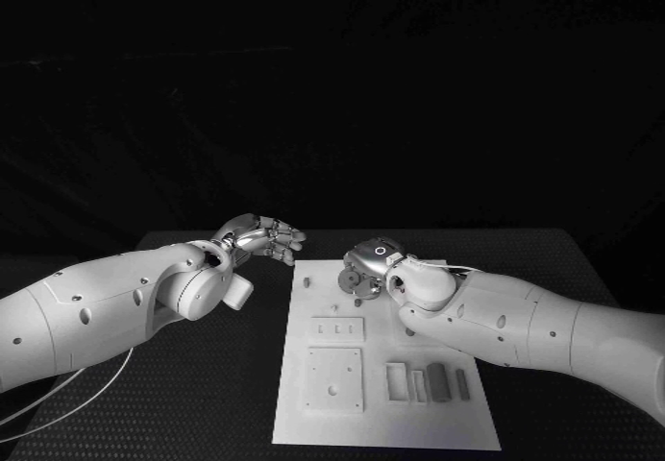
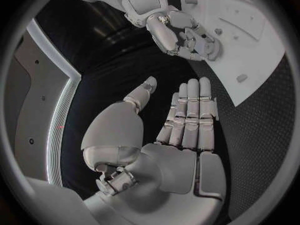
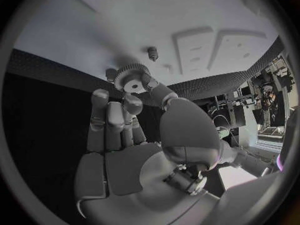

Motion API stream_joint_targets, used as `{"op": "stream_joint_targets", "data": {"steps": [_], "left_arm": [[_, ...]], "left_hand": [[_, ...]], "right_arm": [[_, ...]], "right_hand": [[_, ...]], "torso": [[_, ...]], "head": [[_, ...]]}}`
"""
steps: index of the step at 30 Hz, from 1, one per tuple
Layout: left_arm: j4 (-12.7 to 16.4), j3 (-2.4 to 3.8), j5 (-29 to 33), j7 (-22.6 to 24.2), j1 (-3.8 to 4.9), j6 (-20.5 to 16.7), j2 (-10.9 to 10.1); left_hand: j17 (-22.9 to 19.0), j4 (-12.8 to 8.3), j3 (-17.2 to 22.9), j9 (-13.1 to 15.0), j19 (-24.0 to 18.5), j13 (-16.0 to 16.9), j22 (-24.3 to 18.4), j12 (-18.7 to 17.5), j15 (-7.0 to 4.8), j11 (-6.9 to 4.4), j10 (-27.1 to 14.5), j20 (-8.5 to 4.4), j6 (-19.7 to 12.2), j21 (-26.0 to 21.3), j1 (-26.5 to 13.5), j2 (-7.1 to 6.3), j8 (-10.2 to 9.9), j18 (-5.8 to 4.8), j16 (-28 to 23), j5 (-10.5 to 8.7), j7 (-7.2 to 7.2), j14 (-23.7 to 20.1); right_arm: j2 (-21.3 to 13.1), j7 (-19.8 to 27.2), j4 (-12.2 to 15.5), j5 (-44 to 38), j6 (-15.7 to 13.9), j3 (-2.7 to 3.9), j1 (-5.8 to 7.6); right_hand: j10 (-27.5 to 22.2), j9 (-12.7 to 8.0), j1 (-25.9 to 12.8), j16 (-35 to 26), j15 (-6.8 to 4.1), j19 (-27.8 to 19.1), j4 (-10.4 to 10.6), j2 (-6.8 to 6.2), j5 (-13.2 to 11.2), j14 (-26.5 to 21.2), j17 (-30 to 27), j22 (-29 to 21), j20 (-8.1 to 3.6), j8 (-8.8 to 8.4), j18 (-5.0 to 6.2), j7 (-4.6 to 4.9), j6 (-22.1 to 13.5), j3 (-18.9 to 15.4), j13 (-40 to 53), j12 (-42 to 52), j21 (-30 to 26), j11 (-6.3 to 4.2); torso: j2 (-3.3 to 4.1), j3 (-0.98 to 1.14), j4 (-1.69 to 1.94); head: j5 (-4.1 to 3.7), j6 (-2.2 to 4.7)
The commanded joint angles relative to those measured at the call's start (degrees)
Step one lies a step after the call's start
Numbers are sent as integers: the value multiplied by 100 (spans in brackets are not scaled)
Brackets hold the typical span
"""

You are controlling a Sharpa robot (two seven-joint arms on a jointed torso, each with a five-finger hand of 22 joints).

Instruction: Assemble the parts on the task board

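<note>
A small toothed gear (image 3: 131, 80) sits at the far end of the task board (image 1: 388, 423), pinched by the right hand (image 1: 372, 269) between thumb and fingers (image 3: 132, 104). The left hand (image 1: 263, 236) hovers over the dark surface (image 1: 208, 384) beside the board, fingers straight, holding nothing.

A black desk (image 1: 554, 259) with a finely textured surface carries the white task board (image 1: 312, 423), which lies flat at its middle with its long side running away from the robot. A thin pale cable (image 1: 62, 403) curves near the desk's left edge.
</note>
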Motion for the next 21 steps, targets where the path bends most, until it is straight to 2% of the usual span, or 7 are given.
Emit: {"op": "stream_joint_targets", "data": {"steps": [1, 6, 13, 14, 15, 21], "left_arm": [[9, 6, -3, 46, 6, 83, 20], [5, 6, -3, 43, 7, 84, 20], [6, 6, -3, 43, 7, 82, 18], [8, 6, -3, 43, 7, 82, 20], [7, 6, -3, 43, 7, 85, 21], [5, 6, -3, 42, 7, 76, 10]], "left_hand": [[9, -21, -9, 7, 7, 8, 8, -32, -11, 25, 14, -46, -7, -35, -27, 14, -35, 64, -20, -16, 22, -11], [10, -21, -9, 8, 7, 10, 8, -34, -11, 25, 14, -46, -7, -36, -27, 14, -37, 64, -21, -16, 22, -12], [11, -24, -9, 11, 7, 13, 8, -36, -11, 25, 15, -46, -6, -37, -25, 12, -38, 64, -23, -16, 23, -11], [11, -24, -9, 11, 7, 13, 8, -36, -11, 25, 15, -46, -6, -37, -25, 12, -38, 64, -23, -16, 23, -11], [11, -24, -9, 12, 7, 13, 9, -36, -11, 25, 15, -46, -6, -38, -25, 11, -39, 64, -23, -16, 23, -11], [12, -24, -9, 14, 7, 15, 9, -38, -11, 25, 15, -46, -5, -39, -25, 10, -40, 64, -25, -16, 23, -11]], "right_arm": [[45, 9, -36, -60, -12, 0, -15], [61, 44, -90, -12, 69, 0, -23], [93, 69, -146, 131, 108, -1, -26], [92, 67, -148, 139, 126, -1, -26], [87, 73, -157, 178, 148, -1, -26], [84, 78, -169, 247, 127, -1, -26]], "right_hand": [[45, 149, 53, 13, 0, 32, -4, 2, 16, 20, -12, 89, -14, 1, 78, -1, 51, 46, -6, -21, 10, 13], [46, 144, 43, -8, 5, 29, -8, -14, 15, -4, -56, 87, -14, -27, 78, 9, 10, 50, -15, -35, 0, 22], [-32, 133, 5, -126, 45, -20, 17, -117, 16, -179, -267, 72, 11, -103, 78, 60, -101, 76, -40, -113, -65, 69], [-38, 72, 9, -140, 72, -27, 13, -142, 17, -188, -274, 69, 16, -245, 78, 102, -348, 86, -47, -126, -79, 107], [-50, 52, 1, -155, 105, -36, 23, -170, 15, -200, -281, 68, 23, -287, 78, 136, -416, 91, -56, -142, -92, 140], [-73, -21, -11, -174, 169, -46, 68, -210, 13, -217, -292, 71, 46, -401, 78, 200, -600, 113, -67, -157, -120, 203]], "torso": [[3, 3, -1], [0, 3, 3], [0, 1, -4], [-1, 2, -4], [-2, 3, -5], [-2, 5, -14]], "head": [[12, -4], [7, -23], [15, -36], [17, -38], [21, -40], [28, -50]]}}
